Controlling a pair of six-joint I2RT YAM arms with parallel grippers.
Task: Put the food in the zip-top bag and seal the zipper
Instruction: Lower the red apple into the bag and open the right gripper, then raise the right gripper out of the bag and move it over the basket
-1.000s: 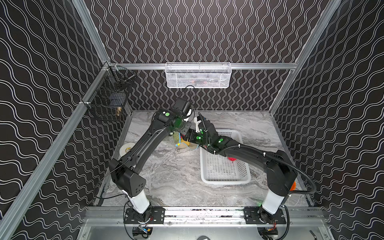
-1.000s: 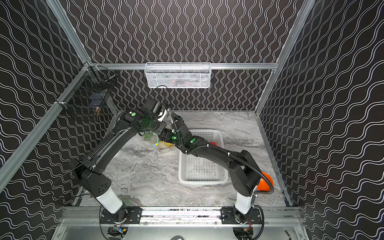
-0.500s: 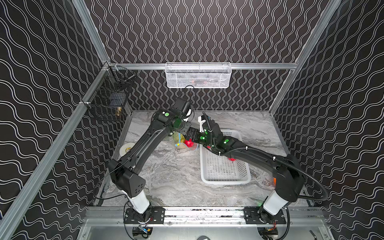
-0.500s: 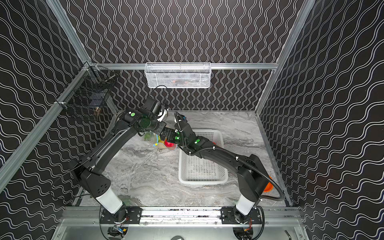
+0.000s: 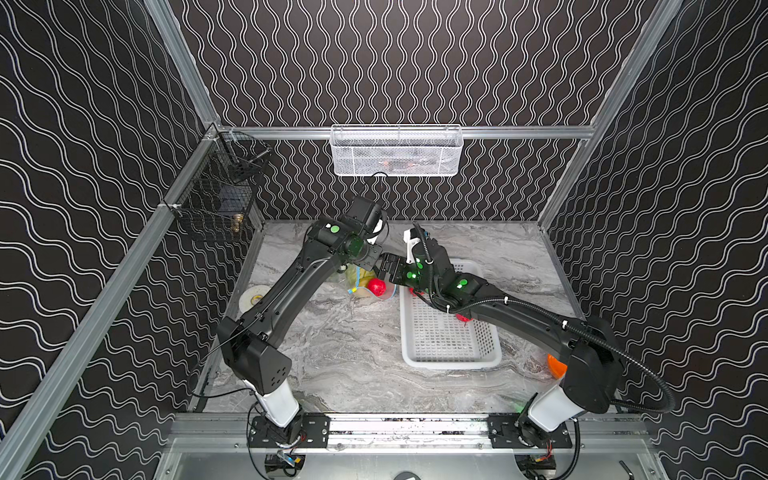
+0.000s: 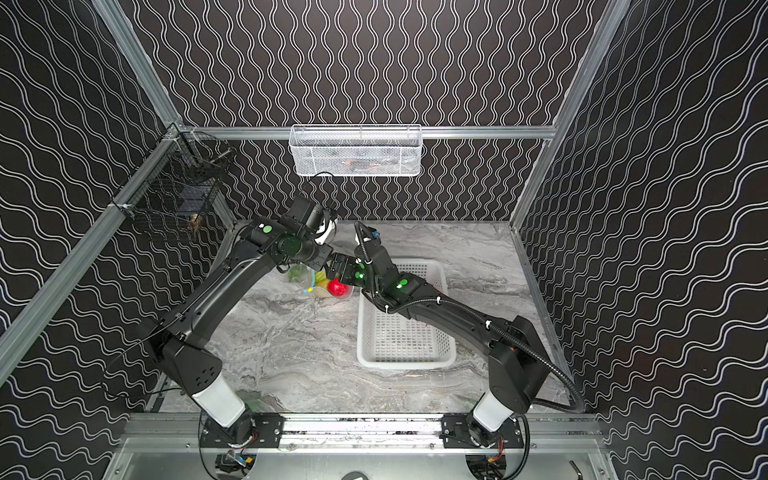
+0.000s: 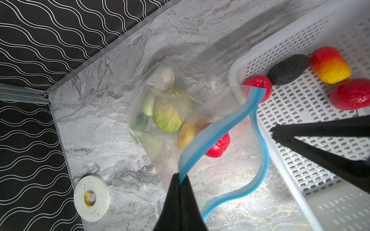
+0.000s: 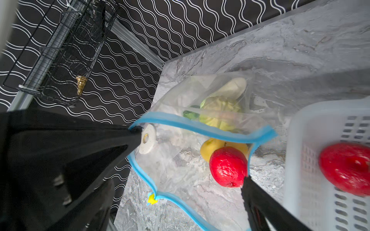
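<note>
The clear zip-top bag [image 7: 160, 112] lies on the marble top with its mouth held wide. My left gripper [image 7: 181, 177] is shut on the blue zipper [image 7: 220, 128], pinching one lip of it. The yellow slider [image 8: 152, 199] sits at the zipper's end. Inside the bag are a green cabbage [image 7: 168, 114], a white radish [image 8: 230, 88], yellow pieces [image 8: 210, 149] and a red fruit [image 8: 228, 167] just inside the mouth. My right gripper [image 8: 178, 180] hangs open over the mouth, holding nothing. In the white basket [image 7: 300, 180] lie a dark item [image 7: 288, 69] and red fruits [image 7: 352, 94].
The white basket [image 5: 451, 345] stands right of the bag, under my right arm. A tape roll [image 5: 252, 297] lies by the left wall. An orange object [image 5: 555, 365] sits near the right arm's base. Wire baskets hang on the back wall [image 5: 395, 151] and left corner [image 5: 216, 203].
My right gripper has opened to its widest and a red fruit now lies in the bag's mouth. The left gripper has kept its hold on the zipper.
</note>
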